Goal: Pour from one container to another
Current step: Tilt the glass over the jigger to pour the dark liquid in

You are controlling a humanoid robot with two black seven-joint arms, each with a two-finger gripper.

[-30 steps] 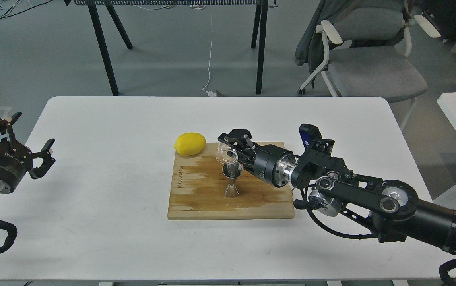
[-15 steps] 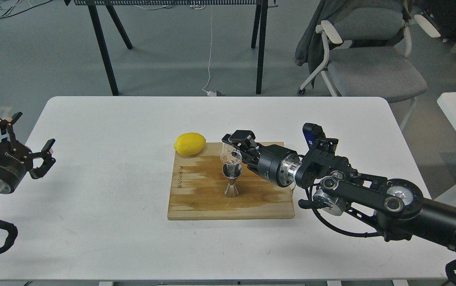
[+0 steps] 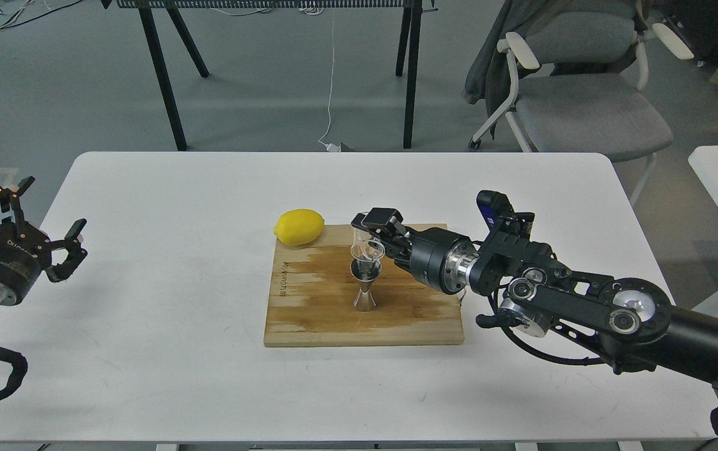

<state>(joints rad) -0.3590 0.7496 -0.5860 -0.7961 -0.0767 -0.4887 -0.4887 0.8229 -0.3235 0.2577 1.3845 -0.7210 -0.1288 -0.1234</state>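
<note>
The steel hourglass jigger (image 3: 365,285) stands upright near the middle of the wooden cutting board (image 3: 315,313). Just above its mouth hangs the clear glass cup (image 3: 367,248), tipped on its side with its rim facing front and down. My right gripper (image 3: 379,239) is shut on the cup, reaching in from the right. Far off at the table's left edge, my left gripper (image 3: 36,219) is open and holds nothing.
A yellow lemon (image 3: 298,227) lies at the board's back left corner. The white table (image 3: 146,300) runs wide on both sides of the board. A grey chair (image 3: 584,106) and black table legs stand on the floor behind.
The right gripper has drawn slightly to the right and the cup is still tipped on its side above the jigger. The left arm has stayed still.
</note>
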